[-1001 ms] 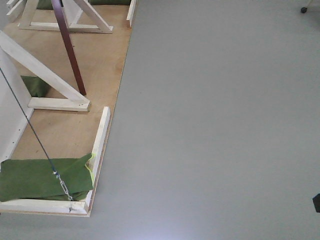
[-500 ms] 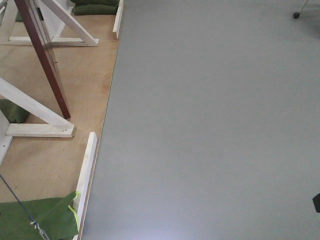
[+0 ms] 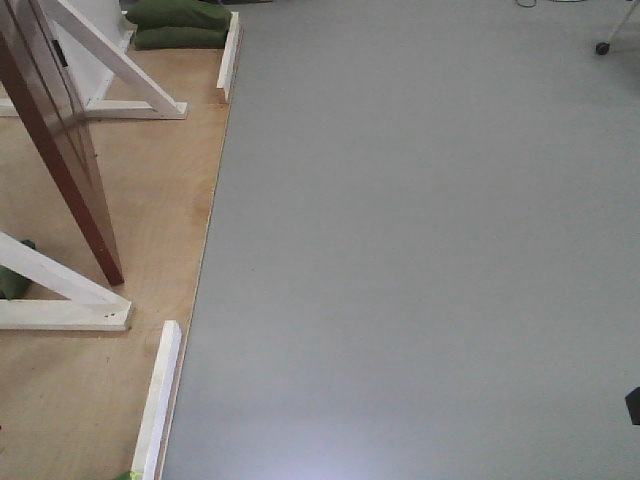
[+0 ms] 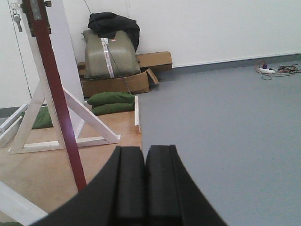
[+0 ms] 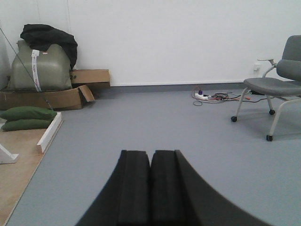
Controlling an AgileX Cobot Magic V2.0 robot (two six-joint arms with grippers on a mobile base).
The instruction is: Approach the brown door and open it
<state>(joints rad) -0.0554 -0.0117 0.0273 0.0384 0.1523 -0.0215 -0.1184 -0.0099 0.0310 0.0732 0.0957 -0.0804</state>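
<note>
The brown door (image 3: 55, 150) stands edge-on at the left of the front view, on a plywood platform (image 3: 150, 200) with white wooden braces (image 3: 110, 60). In the left wrist view the door edge (image 4: 59, 103) rises ahead and to the left of my left gripper (image 4: 145, 153), which is shut and empty, well short of the door. A metal fitting shows at the door's top (image 4: 35, 9). My right gripper (image 5: 150, 155) is shut and empty over bare grey floor; the door is out of that view.
Green sandbags (image 4: 110, 102) lie at the platform's far corner. A cardboard box with a grey case and black cloth (image 4: 113, 56) stands by the back wall. An office chair (image 5: 277, 89) and a power strip with cables (image 5: 209, 96) stand at the right. A white platform rim (image 3: 160, 400) lies at the near left.
The front view has advanced: the platform and braces slid down and left, the near green sandbag left the frame, and the brown door now looks larger and closer.
</note>
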